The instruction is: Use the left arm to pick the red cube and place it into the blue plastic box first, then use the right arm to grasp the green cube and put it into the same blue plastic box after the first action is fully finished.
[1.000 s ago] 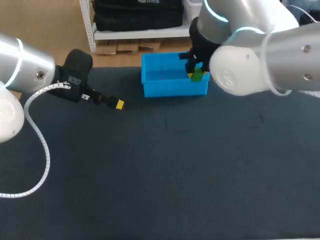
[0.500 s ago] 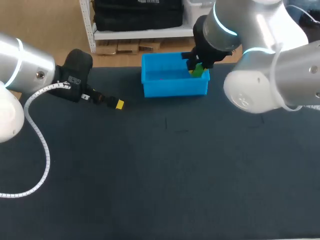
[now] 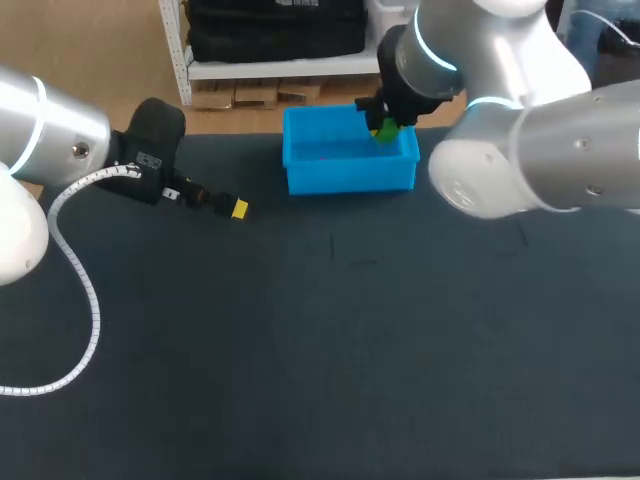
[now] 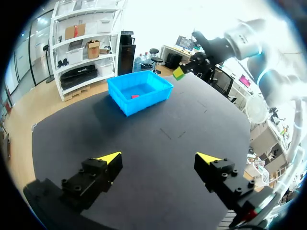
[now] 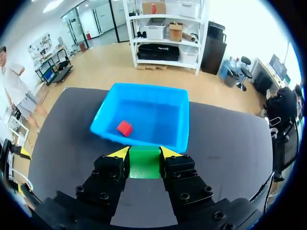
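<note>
Pinching green cube (image 5: 144,162) with right gripper (image 5: 144,154), pressed on two opposite faces, top face showing between. Holding it in the air, off the worktop (image 3: 350,350), at the right end of box (image 3: 350,180). In head view, overlapping the box's far right corner. In right wrist view, just short of the nearest box wall. In left wrist view, raised beside that same end, apart from the rim. Cannot tell whether over the inside or just outside the rim. Reaching in with right arm (image 3: 520,150) from the worktop's right side, across the far right corner.

Box at the worktop's far edge, about midway along it, long side along that edge, open top up.

Red cube (image 5: 124,128) lying on the box floor, nearer the front wall than the back, touching no wall, well apart from green cube.

Left gripper (image 4: 158,158) high over the worktop's far left part, well apart from box, spread wide over bare worktop, pointing toward box. Only one yellow tip showing in head view.

White coiled cable (image 3: 75,270) along left arm (image 3: 60,140), looping down over the worktop's left edge.
</note>
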Available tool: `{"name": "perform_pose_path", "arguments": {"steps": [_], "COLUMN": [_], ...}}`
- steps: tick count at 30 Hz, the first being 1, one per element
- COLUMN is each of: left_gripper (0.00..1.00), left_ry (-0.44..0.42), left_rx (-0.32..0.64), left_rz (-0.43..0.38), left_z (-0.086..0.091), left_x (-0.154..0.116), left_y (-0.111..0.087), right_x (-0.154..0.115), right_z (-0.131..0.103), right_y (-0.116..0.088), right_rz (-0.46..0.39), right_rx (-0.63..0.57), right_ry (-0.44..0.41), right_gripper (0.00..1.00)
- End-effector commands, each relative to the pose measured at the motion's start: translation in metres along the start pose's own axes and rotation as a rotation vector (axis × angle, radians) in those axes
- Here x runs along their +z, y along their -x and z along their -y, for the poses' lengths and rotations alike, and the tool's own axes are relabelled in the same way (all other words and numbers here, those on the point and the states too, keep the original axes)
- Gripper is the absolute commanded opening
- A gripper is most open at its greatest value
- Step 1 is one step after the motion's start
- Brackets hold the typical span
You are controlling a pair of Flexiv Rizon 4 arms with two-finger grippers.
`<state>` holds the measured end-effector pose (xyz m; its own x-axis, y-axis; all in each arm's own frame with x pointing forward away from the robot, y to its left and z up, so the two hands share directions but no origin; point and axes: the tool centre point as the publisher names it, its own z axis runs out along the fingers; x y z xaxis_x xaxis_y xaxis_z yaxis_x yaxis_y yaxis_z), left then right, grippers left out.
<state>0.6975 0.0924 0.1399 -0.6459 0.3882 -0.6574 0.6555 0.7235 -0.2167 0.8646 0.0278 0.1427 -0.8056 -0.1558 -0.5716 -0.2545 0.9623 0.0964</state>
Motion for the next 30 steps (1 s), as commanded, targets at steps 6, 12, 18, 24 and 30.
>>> {"name": "perform_pose_path", "arguments": {"steps": [6, 12, 18, 24, 30], "left_gripper": [1.0, 1.0, 1.0, 1.0, 1.0], "left_ry": [-0.006, -0.006, -0.006, -0.006, -0.006], "left_rx": [0.003, 0.003, 0.003, 0.003, 0.003], "left_rz": [0.007, 0.007, 0.007, 0.007, 0.007], "left_z": [-0.001, -0.001, -0.001, -0.001, -0.001], "left_x": [-0.001, -0.001, -0.001, -0.001, -0.001], "left_y": [-0.002, -0.002, -0.002, -0.002, -0.002], "right_x": [0.04, 0.065, 0.082, 0.097, 0.107], "right_z": [0.005, 0.009, 0.012, 0.017, 0.021], "right_y": [0.037, 0.042, 0.044, 0.045, 0.045], "right_rz": [-0.022, -0.044, -0.057, -0.085, -0.119], "right_rx": [0.007, 0.009, 0.013, 0.024, 0.029], "right_ry": [0.005, 0.009, 0.01, 0.01, 0.005], "right_gripper": [0.0, 0.0, 0.0, 0.0, 0.0]}}
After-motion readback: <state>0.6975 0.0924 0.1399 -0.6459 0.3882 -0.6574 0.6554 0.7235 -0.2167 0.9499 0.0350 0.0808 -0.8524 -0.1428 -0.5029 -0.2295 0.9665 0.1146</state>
